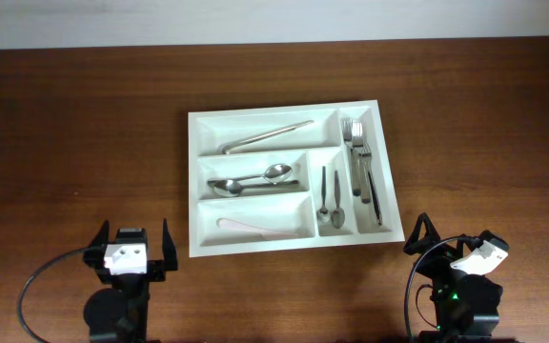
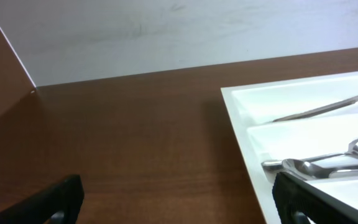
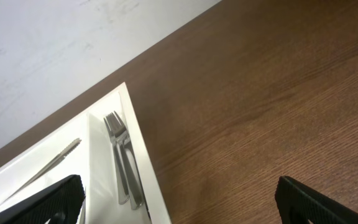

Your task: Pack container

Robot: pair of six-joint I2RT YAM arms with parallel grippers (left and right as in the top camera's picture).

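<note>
Looking down from overhead, we find the container (image 1: 193,191) sitting flat on the brown worktop (image 1: 65,143) at the centre of the frame, its long side running left to right. The left claw (image 1: 135,234) waits to the left of the tray's lower left corner and the right claw (image 1: 443,243) to the right of its lower right corner. Both are spread wide, hold nothing and stand apart from the tray.

We judge the tray to be stiff moulded plastic, light in itself but weighted by the metal inside, more so toward the right, where the forks (image 1: 360,167) lie. Its glossy surface looks slippery. The thin raised rim seems the best place to pinch, ideally on two opposite short sides so it stays level; a tilt would likely send the cutlery sliding.

Only the overhead view shows all five compartments, including the white utensil (image 1: 255,227) in the lower wide one. The left wrist view brings the tray's left rim (image 2: 241,130) close at the right of its frame, with tongs (image 2: 328,109) and spoons (image 2: 328,163) behind it, and confirms the gap between the dark fingers (image 2: 61,199) is bare. The right wrist view shows the fork tines (image 3: 114,124) beside the outer rim (image 3: 143,155) at lower left.
</note>
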